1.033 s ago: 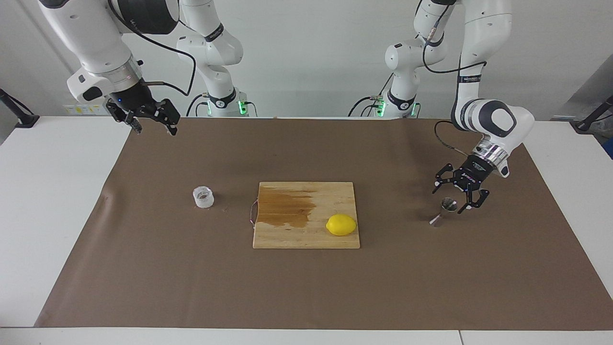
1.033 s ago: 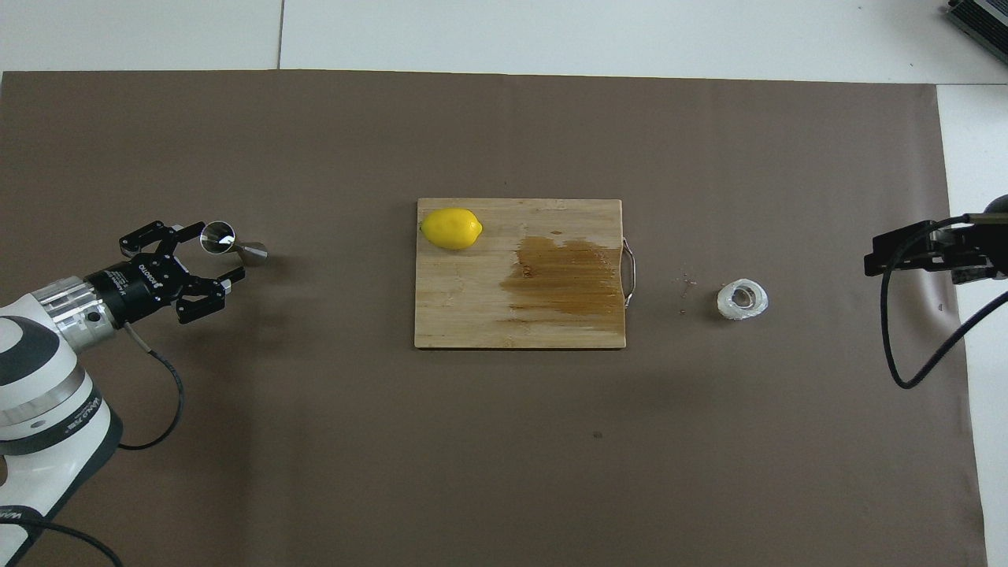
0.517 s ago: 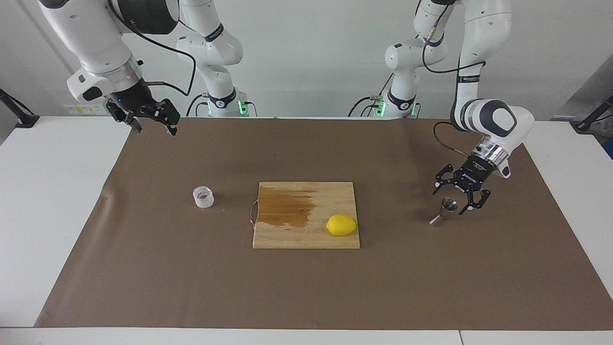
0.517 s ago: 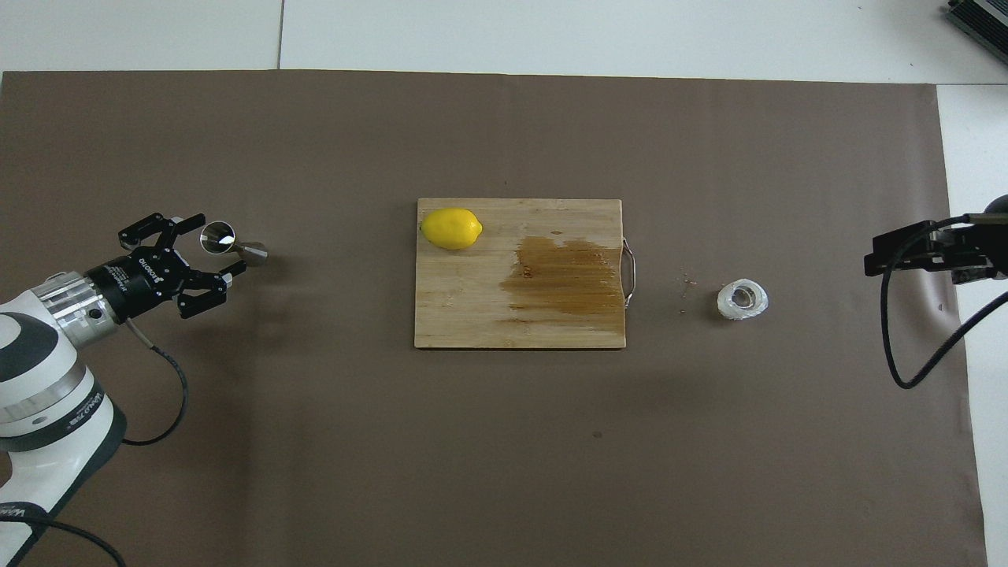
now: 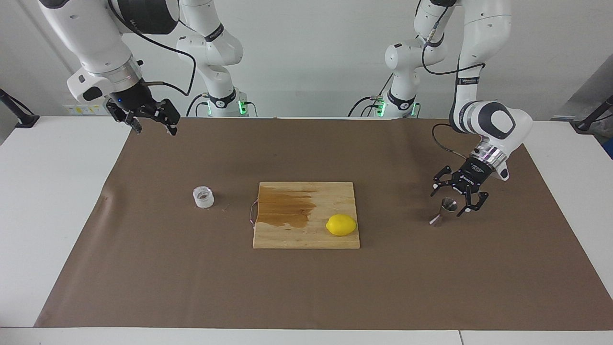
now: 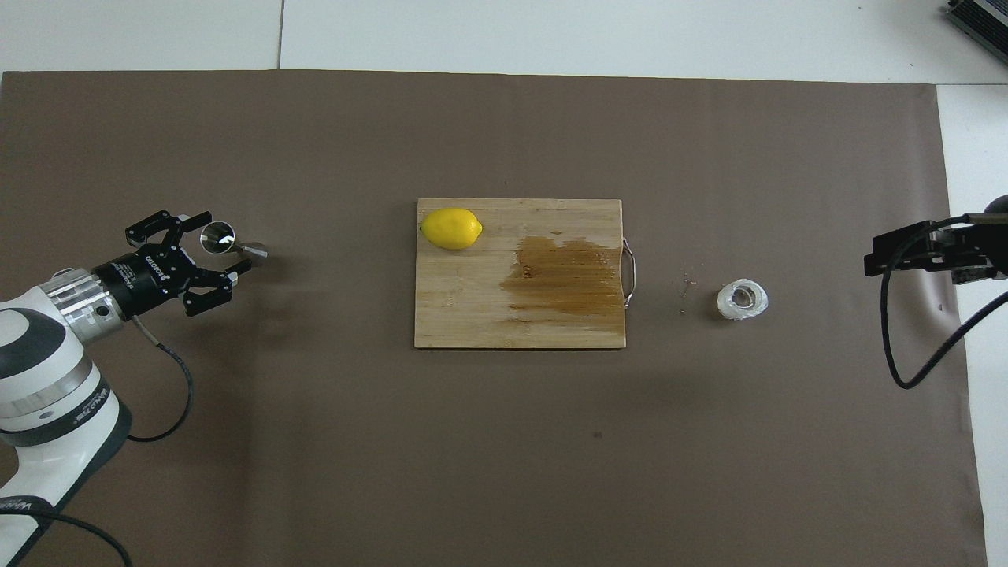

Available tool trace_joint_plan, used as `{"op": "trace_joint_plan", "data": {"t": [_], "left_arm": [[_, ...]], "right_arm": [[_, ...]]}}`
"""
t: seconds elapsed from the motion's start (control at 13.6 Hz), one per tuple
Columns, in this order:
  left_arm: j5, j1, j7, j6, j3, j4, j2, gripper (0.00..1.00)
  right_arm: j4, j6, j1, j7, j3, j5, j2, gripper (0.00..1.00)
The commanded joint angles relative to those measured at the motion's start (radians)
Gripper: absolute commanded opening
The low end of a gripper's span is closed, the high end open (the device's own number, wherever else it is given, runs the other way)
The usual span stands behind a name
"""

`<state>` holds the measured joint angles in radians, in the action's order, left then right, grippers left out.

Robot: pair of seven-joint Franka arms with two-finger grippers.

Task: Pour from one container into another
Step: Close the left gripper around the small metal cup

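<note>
The steel jigger (image 5: 443,212) stands on the brown mat toward the left arm's end of the table; it also shows in the overhead view (image 6: 230,243). My left gripper (image 5: 448,201) is open, with its fingers either side of the jigger's upper cone, and I cannot tell whether they touch it; it also shows from above (image 6: 220,245). The clear ribbed cup (image 5: 203,197) with brownish bits stands toward the right arm's end (image 6: 742,300). My right gripper (image 5: 152,126) is open and empty, waiting raised over the mat's edge (image 6: 888,253).
A wooden cutting board (image 5: 306,235) with a wet brown stain lies mid-table (image 6: 472,315). A lemon (image 5: 341,224) rests on its corner farthest from the robots, toward the left arm's end (image 6: 451,228). A few crumbs (image 6: 687,282) lie between board and cup.
My left gripper has shifted slightly, so the jigger now sits more squarely between its open fingers. The right arm, cup and jigger have not moved.
</note>
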<state>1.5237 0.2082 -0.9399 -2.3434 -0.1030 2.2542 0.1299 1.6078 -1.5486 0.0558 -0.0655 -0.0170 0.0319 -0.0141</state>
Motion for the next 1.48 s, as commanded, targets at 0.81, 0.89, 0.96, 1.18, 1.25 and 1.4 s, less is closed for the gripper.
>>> {"op": "trace_joint_plan", "data": {"t": [0.81, 0.89, 0.96, 1.18, 1.25, 1.4], "left_arm": [[0.027, -0.007, 0.026, -0.016, 0.006, -0.024, 0.020, 0.94], [0.029, -0.009, 0.026, -0.016, 0.006, -0.025, 0.020, 0.93], [0.029, -0.007, 0.026, -0.016, 0.006, -0.025, 0.020, 0.92], [0.027, -0.010, 0.026, -0.017, 0.006, -0.025, 0.020, 0.87], [0.027, -0.010, 0.026, -0.017, 0.006, -0.025, 0.020, 0.83], [0.027, -0.010, 0.026, -0.019, 0.006, -0.025, 0.020, 0.82]], "right_arm": [[0.021, 0.002, 0.009, -0.019, -0.005, 0.022, -0.020, 1.00], [0.021, 0.002, 0.009, -0.019, -0.005, 0.022, -0.020, 1.00], [0.021, 0.002, 0.009, -0.019, -0.006, 0.022, -0.020, 1.00], [0.021, 0.002, 0.009, -0.019, -0.006, 0.022, -0.020, 1.00], [0.021, 0.002, 0.009, -0.019, -0.005, 0.022, -0.020, 1.00], [0.021, 0.002, 0.009, -0.019, -0.005, 0.022, -0.020, 1.00]]}}
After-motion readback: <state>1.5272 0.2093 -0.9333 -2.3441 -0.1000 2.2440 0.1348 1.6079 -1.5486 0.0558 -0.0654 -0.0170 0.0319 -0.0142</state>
